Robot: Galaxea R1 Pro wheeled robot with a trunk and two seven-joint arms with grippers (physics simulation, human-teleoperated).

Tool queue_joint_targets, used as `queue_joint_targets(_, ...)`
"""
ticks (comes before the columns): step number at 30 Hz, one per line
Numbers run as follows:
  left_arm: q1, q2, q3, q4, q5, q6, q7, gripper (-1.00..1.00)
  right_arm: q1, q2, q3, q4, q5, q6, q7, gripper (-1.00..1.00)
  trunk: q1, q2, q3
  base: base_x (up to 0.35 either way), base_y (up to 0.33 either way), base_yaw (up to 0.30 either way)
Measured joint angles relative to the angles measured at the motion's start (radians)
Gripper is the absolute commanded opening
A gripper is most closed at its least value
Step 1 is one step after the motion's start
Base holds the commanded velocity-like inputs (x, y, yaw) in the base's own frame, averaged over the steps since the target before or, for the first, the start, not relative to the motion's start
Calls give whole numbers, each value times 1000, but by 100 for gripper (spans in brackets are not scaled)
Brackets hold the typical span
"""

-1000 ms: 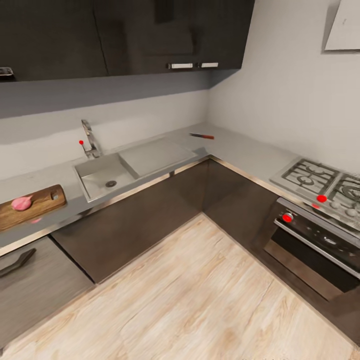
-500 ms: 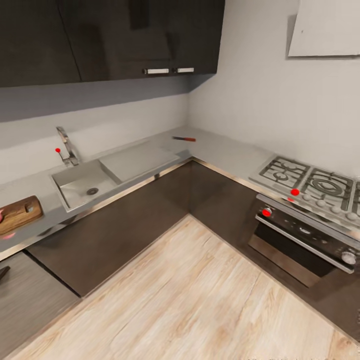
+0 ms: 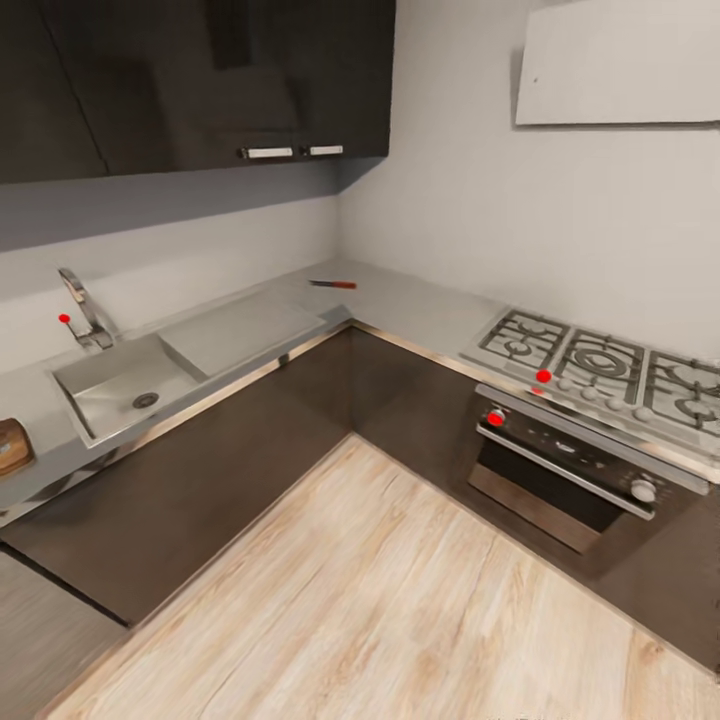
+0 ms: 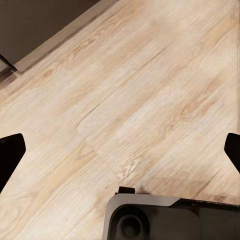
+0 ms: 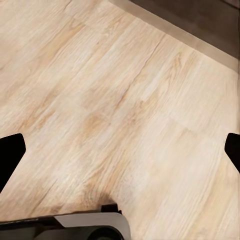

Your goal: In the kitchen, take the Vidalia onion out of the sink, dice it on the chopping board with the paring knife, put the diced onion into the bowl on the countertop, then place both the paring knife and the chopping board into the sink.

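Head view: sink [image 3: 110, 395] set in the grey counter [image 3: 400, 300], tap [image 3: 80, 305] behind it. Chopping board [image 3: 12, 445] at the frame edge beside the sink. A small red-handled knife [image 3: 333, 284] lies in the counter corner; stove [image 3: 590, 365] further along.

Left end effector [image 4: 120, 150] spread, empty, wood floor [image 4: 125, 90] beneath. Right end effector [image 5: 120, 150] likewise spread, over floor. Sink and knife well away from both.

From the head camera we look down and forward, from well back, into the kitchen corner: sink [image 3: 110, 385] far left, stove [image 3: 600, 375] right. Our two wrist cameras face down, high above the wooden floor [image 3: 400, 600], which all three views share.
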Motion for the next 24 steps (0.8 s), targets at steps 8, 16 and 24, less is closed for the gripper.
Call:
queue_joint_targets(8, 0, -1, 0, 10, 0, 1, -1, 100, 0, 0, 0, 0, 0, 0, 0, 100, 0, 0, 3, 0, 0, -41)
queue_joint_targets(16, 0, -3, 1, 50, -1, 0, -2, 100, 0, -1, 1, 50, -1, -77, 0, 100, 0, 0, 3, 0, 0, -1)
queue_joint_targets(24, -1, -14, 1, 65, -2, 0, -4, 100, -1, 37, 106, -283, 1, -85, -172, 100, 0, 0, 3, 0, 0, 0)
